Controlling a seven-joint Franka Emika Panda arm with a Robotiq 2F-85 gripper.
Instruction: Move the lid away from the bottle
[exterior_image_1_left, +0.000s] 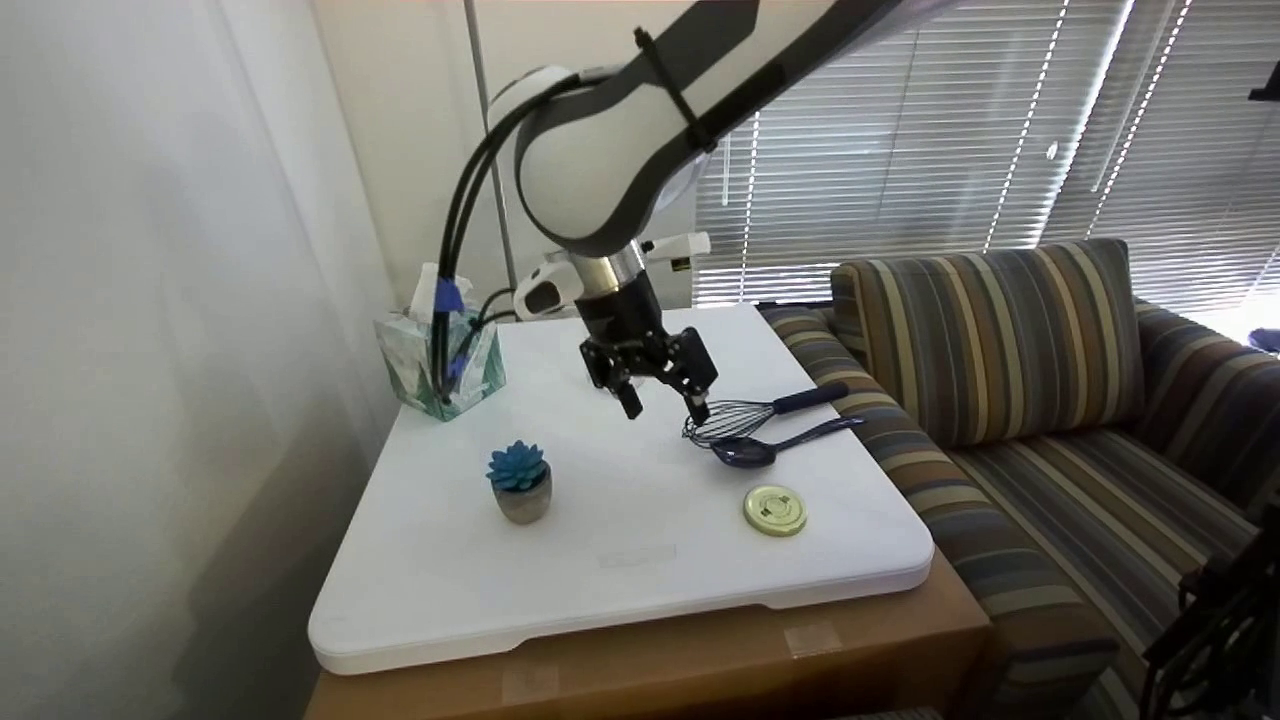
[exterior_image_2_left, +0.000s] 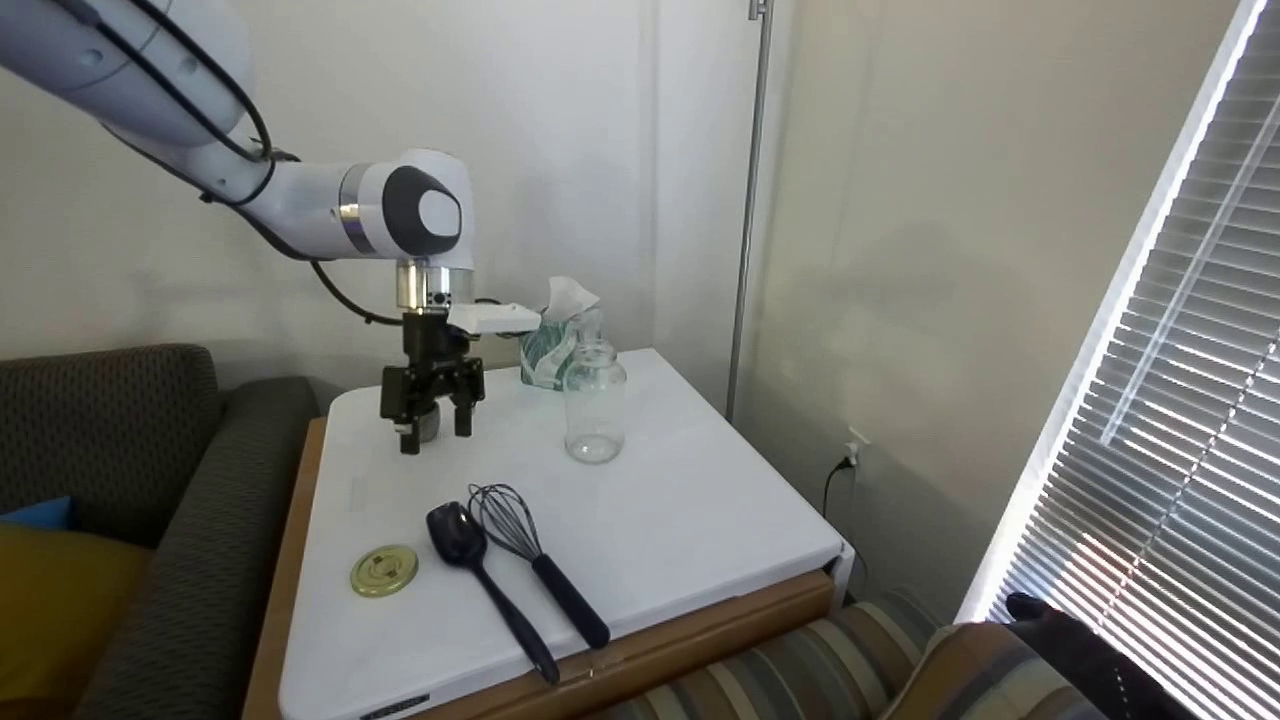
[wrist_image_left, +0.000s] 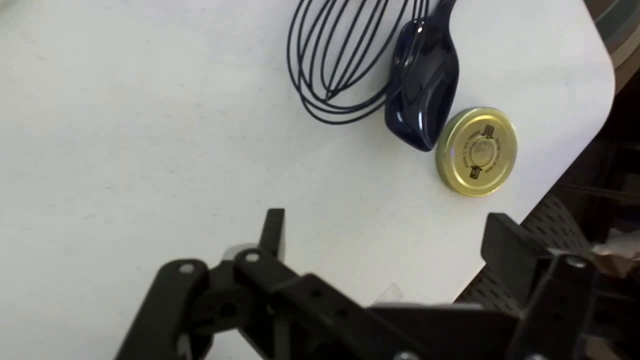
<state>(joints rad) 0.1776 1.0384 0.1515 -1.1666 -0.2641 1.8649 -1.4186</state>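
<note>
The lid (exterior_image_1_left: 775, 511) is a flat, round, pale yellow disc. It lies on the white table near the spoon, and it also shows in an exterior view (exterior_image_2_left: 384, 571) and in the wrist view (wrist_image_left: 481, 152). The bottle (exterior_image_2_left: 595, 405) is a clear glass jar standing upright and uncovered on the table, apart from the lid. In an exterior view it is mostly hidden behind my gripper (exterior_image_1_left: 665, 410). My gripper is open and empty, held above the table, as also seen in an exterior view (exterior_image_2_left: 437, 438). In the wrist view its fingers (wrist_image_left: 385, 220) are wide apart, with the lid ahead of them.
A dark spoon (exterior_image_1_left: 745, 452) and a whisk (exterior_image_1_left: 730, 422) lie close to the lid. A small pot with a blue succulent (exterior_image_1_left: 522, 485) and a tissue box (exterior_image_1_left: 445, 365) stand on the table (exterior_image_1_left: 450, 600). A striped sofa (exterior_image_1_left: 1040, 480) adjoins the table.
</note>
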